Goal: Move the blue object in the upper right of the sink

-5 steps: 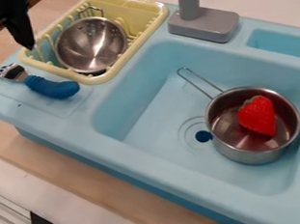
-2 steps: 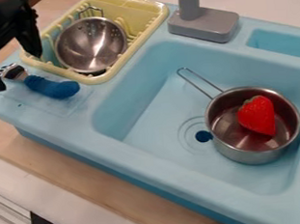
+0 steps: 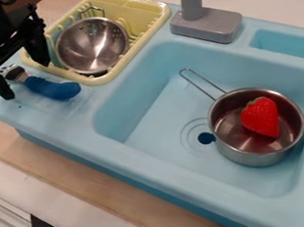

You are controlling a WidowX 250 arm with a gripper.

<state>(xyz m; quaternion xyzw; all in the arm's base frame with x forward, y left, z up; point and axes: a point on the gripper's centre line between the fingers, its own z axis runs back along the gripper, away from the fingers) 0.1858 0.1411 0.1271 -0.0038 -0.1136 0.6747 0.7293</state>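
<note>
The black gripper (image 3: 28,80) hangs at the upper left over the sink unit's left ledge, its two fingers spread open. Between and just below them lies the blue-handled utensil (image 3: 52,88), its metal head toward the left and its blue handle pointing right. Nothing is held in the gripper. The light blue sink (image 3: 155,116) takes up the middle and right of the view.
A metal pot (image 3: 259,158) with a red strawberry (image 3: 260,117) inside stands in the basin's right part. Behind the utensil, a yellow dish rack (image 3: 142,6) holds a metal bowl (image 3: 92,45). The grey faucet base (image 3: 207,24) rises at the back edge.
The gripper has moved right and down from the upper left corner, so its fingers now stand on both sides of the utensil's head end. The utensil, pot and strawberry have stayed put.
</note>
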